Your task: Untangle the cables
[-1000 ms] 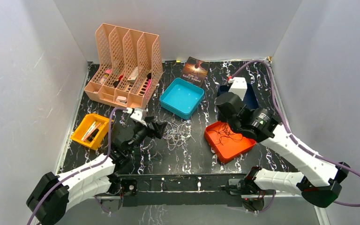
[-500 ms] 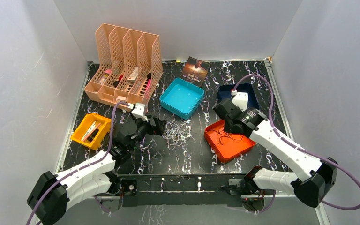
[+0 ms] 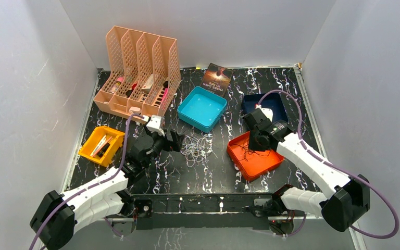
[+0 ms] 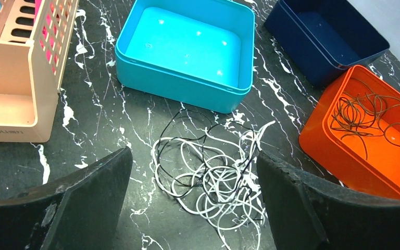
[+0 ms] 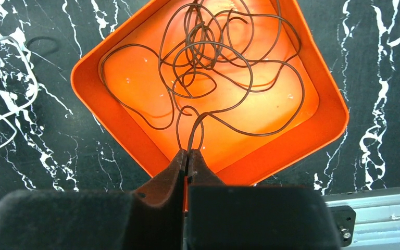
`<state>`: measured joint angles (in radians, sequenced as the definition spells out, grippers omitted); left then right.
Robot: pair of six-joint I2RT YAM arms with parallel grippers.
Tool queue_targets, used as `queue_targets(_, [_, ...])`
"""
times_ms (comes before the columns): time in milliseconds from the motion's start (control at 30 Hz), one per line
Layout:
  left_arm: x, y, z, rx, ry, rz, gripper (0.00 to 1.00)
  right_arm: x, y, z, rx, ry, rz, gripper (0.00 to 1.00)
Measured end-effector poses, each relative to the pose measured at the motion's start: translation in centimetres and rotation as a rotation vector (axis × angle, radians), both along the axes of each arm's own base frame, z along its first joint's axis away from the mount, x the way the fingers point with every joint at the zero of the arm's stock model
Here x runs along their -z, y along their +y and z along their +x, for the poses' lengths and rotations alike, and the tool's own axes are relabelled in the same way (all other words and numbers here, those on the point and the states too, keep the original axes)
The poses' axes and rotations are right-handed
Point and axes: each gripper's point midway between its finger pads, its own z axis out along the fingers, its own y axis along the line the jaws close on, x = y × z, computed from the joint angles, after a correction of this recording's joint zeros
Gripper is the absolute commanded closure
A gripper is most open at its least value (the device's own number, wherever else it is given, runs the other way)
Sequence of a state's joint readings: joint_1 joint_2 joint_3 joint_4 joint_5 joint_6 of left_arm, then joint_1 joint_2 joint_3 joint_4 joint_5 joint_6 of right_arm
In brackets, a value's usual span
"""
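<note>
A tangle of white and black cables lies on the marble table between the trays; it also shows in the left wrist view. My left gripper is open just left of it, fingers apart on either side of the tangle. A dark brown cable lies coiled in the orange tray, which also shows in the top view. My right gripper is shut on a strand of that brown cable above the tray.
A teal tray stands behind the tangle. A navy bin is at the back right. A peach file organiser and a yellow bin are on the left. A card lies at the back.
My right arm has swung in and lowered over the orange tray with the brown cable. My left gripper has opened slightly wider beside the white tangle.
</note>
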<state>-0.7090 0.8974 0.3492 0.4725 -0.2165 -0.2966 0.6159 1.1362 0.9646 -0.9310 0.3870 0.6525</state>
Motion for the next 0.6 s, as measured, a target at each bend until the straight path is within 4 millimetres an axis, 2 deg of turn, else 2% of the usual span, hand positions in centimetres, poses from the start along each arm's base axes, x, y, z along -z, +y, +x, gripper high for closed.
queue_targets(200, [0.19, 0.15, -0.03, -0.006, 0.006, 0.006, 0.12, 0.75, 0.38, 0.00, -0.022, 0.030, 0.018, 0.90])
queue_targets(433, [0.24, 0.18, -0.07, -0.006, 0.009, 0.006, 0.10, 1.01, 0.70, 0.33, -0.040, 0.039, 0.028, 0.72])
queue_targets(600, [0.41, 0.19, -0.15, -0.009, 0.026, 0.006, 0.02, 1.02, 0.58, 0.39, -0.045, 0.040, 0.022, 0.68])
